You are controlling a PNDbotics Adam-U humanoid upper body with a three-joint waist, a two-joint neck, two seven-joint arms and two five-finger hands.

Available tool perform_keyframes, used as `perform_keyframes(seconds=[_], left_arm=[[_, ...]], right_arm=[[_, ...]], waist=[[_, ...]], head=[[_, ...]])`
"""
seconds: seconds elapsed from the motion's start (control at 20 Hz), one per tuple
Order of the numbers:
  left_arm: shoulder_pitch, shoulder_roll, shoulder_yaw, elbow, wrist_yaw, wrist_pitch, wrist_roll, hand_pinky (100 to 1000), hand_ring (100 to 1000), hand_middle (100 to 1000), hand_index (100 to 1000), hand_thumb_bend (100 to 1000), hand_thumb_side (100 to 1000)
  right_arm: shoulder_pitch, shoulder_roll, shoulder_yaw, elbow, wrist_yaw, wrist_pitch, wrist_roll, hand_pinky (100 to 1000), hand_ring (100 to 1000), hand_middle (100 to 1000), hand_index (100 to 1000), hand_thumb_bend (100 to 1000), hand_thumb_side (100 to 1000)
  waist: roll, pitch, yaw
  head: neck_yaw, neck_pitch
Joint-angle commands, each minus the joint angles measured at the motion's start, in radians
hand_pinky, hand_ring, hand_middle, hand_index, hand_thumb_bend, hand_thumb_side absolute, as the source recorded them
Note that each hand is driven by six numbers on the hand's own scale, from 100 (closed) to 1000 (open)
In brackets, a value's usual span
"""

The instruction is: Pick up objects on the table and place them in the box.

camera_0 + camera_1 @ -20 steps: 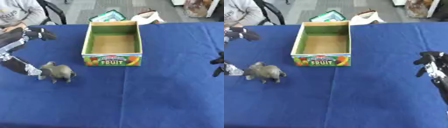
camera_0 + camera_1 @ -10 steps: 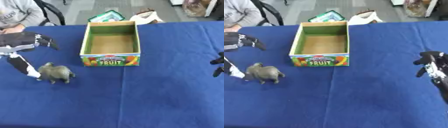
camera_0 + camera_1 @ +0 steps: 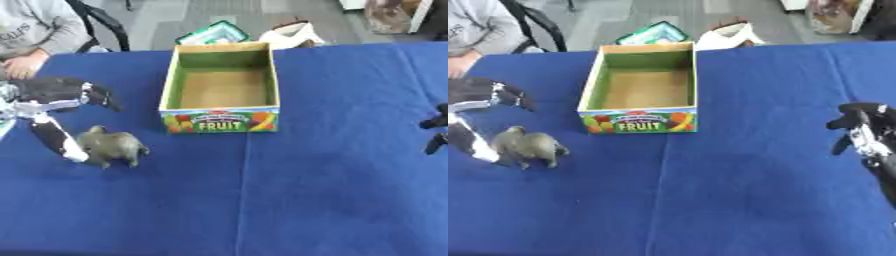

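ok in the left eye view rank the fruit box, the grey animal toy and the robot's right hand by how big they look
1. fruit box, clearly largest.
2. grey animal toy.
3. right hand, smallest, though the picture's edge cuts it off, so its full size is unsure.
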Motion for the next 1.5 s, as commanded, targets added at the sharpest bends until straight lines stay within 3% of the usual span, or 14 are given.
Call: perform_keyframes(seconds=[0.05,0.65,0.85,1.15,1.3,1.5], left_arm=[[-0.027,0.012,-0.005,0.026,-0.043,-0.015,-0.003,664,742,737,841,741,540],[-0.064,-0.041,-0.032,0.127,-0.168,-0.017,0.086,635,714,700,812,760,553],[-0.07,-0.052,-0.041,0.147,-0.198,-0.022,0.114,616,667,647,779,728,533],[-0.071,-0.066,-0.045,0.177,-0.22,-0.028,0.141,573,554,519,659,494,462],[-0.07,-0.067,-0.044,0.19,-0.209,-0.029,0.144,549,482,416,551,260,378],[-0.071,-0.067,-0.034,0.19,-0.168,-0.031,0.134,530,444,345,481,134,333]], right_arm=[[-0.005,-0.017,-0.001,-0.018,0.002,-0.002,0.003,365,624,512,685,100,449],[-0.005,-0.015,-0.001,-0.018,0.001,-0.002,0.005,365,624,512,686,100,449],[-0.006,-0.015,-0.001,-0.018,0.001,-0.002,0.005,365,624,512,686,100,448],[-0.007,-0.014,-0.001,-0.017,0.001,-0.003,0.005,365,624,512,686,100,447],[-0.007,-0.015,-0.001,-0.017,0.001,-0.004,0.005,365,624,512,687,100,447],[-0.007,-0.014,-0.001,-0.016,0.001,-0.005,0.006,365,624,513,687,100,447]], waist=[[-0.001,-0.013,0.0],[-0.003,-0.011,-0.004],[-0.004,-0.01,-0.006],[-0.007,-0.009,-0.007],[-0.008,-0.009,-0.006],[-0.008,-0.009,-0.004]], head=[[0.003,0.005],[0.005,0.003],[0.005,0.003],[0.005,0.0],[0.005,-0.001],[0.004,-0.001]])
